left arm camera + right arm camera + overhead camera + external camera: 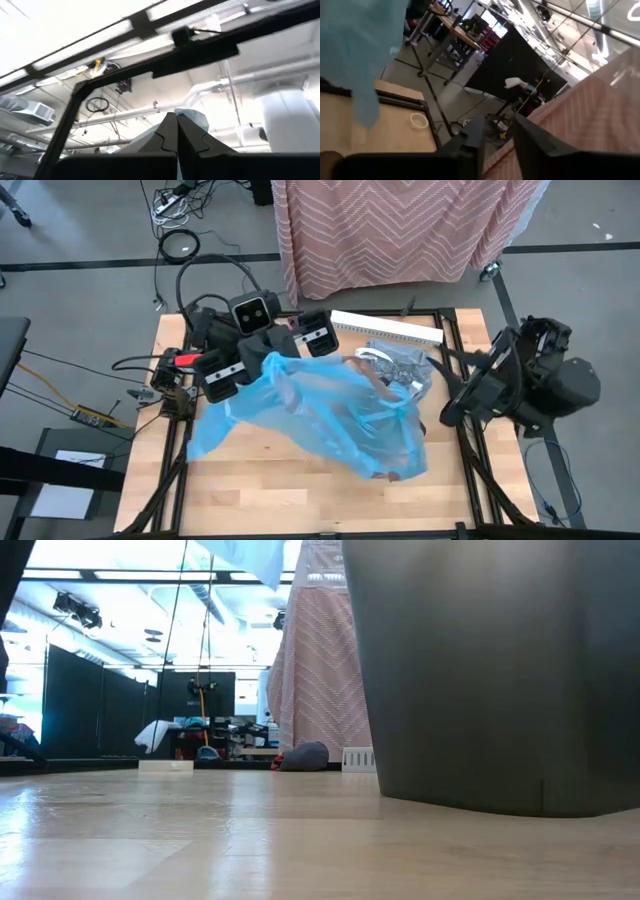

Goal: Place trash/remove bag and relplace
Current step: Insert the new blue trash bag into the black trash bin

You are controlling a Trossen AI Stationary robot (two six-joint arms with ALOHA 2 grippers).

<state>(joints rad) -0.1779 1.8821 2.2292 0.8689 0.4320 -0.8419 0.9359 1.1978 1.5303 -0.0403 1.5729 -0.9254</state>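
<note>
A bright blue plastic bag (320, 415) hangs spread above the table's middle; its corner shows at the top of the low view (245, 560). My left gripper (176, 120), raised at the far left, is shut on it. The grey, wrinkly translucent bag (402, 366) lies crumpled on the table at the far right, beside the blue one. Brownish bits (383, 474) show at the blue bag's near lower end; I cannot make them out as trash. My right gripper (497, 134) is open with nothing between its fingers, on the blurred right arm (520, 380) at the table's right edge. My left gripper pinches a bunched bit of the blue bag's upper part (192, 116) between its two shut fingers, which slant upward. From there (268, 366) the bag hangs and drapes toward the table's right and near side, billowed and slack.
A large grey bin (490, 670) stands on the table, filling the right of the low view. A white ribbed strip (385, 328) lies along the far edge. A white ring (418, 120) lies on the wood. A striped pink cloth (400, 225) hangs beyond the table.
</note>
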